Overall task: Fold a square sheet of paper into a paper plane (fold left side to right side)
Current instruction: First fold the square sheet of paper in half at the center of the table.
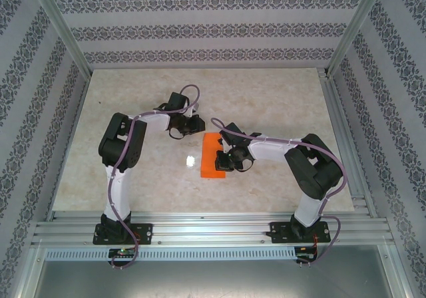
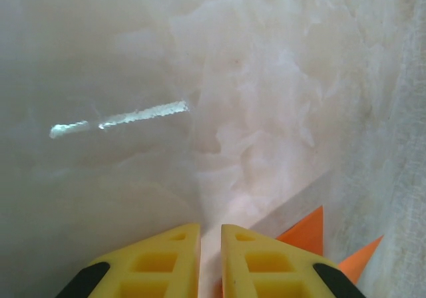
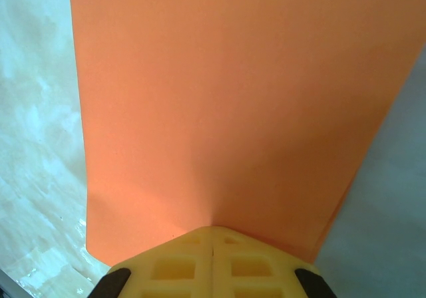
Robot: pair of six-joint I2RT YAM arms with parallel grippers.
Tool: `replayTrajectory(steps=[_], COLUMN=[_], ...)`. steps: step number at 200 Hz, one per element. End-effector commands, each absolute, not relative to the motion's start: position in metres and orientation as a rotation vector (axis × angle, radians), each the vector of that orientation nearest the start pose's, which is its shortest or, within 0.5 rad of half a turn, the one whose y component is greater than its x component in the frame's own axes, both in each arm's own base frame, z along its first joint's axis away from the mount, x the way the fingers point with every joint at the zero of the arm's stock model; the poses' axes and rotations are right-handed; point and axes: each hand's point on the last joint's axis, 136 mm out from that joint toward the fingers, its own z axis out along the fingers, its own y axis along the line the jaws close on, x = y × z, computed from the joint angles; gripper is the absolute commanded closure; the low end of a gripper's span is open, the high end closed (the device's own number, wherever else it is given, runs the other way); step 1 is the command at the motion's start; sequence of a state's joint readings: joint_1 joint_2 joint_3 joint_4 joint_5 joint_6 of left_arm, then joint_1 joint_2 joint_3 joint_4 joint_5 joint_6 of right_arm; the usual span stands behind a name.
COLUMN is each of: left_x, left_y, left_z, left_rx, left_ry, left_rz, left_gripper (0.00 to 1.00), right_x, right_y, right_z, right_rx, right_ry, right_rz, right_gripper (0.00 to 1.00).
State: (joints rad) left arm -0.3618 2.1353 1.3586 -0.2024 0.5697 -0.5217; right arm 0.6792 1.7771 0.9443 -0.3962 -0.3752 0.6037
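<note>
Along the bottom of the top view, aluminium rails (image 1: 213,228) carry both arm bases. Beyond them lies the pale marbled counter (image 1: 133,171), bare at lower left.

The square sheet of paper (image 1: 212,153) sits at mid-frame, a flat orange upright rectangle. The right gripper (image 1: 229,161) is at its right edge – in the wrist view its yellow fingers meet, closed on the near edge of the paper (image 3: 233,98).

The left gripper (image 1: 188,126) hangs just above and left of the sheet, fingers nearly together with a thin slit and nothing between them; two orange corners (image 2: 307,230) show at lower right.

Further up, the counter is open to the patterned walls (image 1: 213,28) – metal posts (image 1: 60,25) frame both sides.
</note>
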Motion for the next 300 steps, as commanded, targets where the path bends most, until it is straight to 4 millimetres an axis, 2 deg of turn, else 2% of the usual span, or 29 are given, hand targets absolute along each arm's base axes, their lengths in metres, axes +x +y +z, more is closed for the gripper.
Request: replayTrajectory(steps=[1,29,39,55,85,122,152,190,249,300], left_x=[0.451,0.432,0.420,0.397,0.360,0.343,0.349,0.362,0.393,0.410], left_y=[-0.234,-0.226,-0.231,-0.245,-0.275,-0.303,-0.305,-0.302,-0.283,-0.279], left_z=[0.037,0.072,0.082,0.086,0.075,0.062,0.042,0.027,0.022,0.010], left_rx=[0.001,0.045,0.072,0.104,0.167,0.224,0.200,0.192,0.131,0.160], left_ry=[2.605,2.541,2.511,2.492,2.522,2.546,2.588,2.617,2.561,2.544], left_rz=[-0.950,-0.969,-1.032,-1.144,-1.264,-1.292,-1.233,-1.139,-1.070,-0.990], left_gripper=[0.86,0.88,0.88,0.89,0.89,0.90,0.90,0.90,0.90,0.90], right_x=[0.213,0.214,0.214,0.213,0.212,0.212,0.212,0.210,0.208,0.207], right_y=[0.239,0.241,0.241,0.240,0.238,0.237,0.237,0.235,0.232,0.231], right_z=[-0.022,-0.021,-0.021,-0.022,-0.024,-0.024,-0.024,-0.024,-0.025,-0.026], right_rx=[-0.201,-0.208,-0.207,-0.211,-0.212,-0.218,-0.220,-0.222,-0.224,-0.227], right_ry=[3.148,3.147,3.146,3.147,3.153,3.153,3.153,3.158,3.166,3.169], right_rz=[0.504,0.507,0.506,0.501,0.491,0.484,0.481,0.465,0.448,0.436], right_gripper=[0.98,0.98,0.98,0.98,0.98,0.98,0.98,0.98,0.98,0.98])
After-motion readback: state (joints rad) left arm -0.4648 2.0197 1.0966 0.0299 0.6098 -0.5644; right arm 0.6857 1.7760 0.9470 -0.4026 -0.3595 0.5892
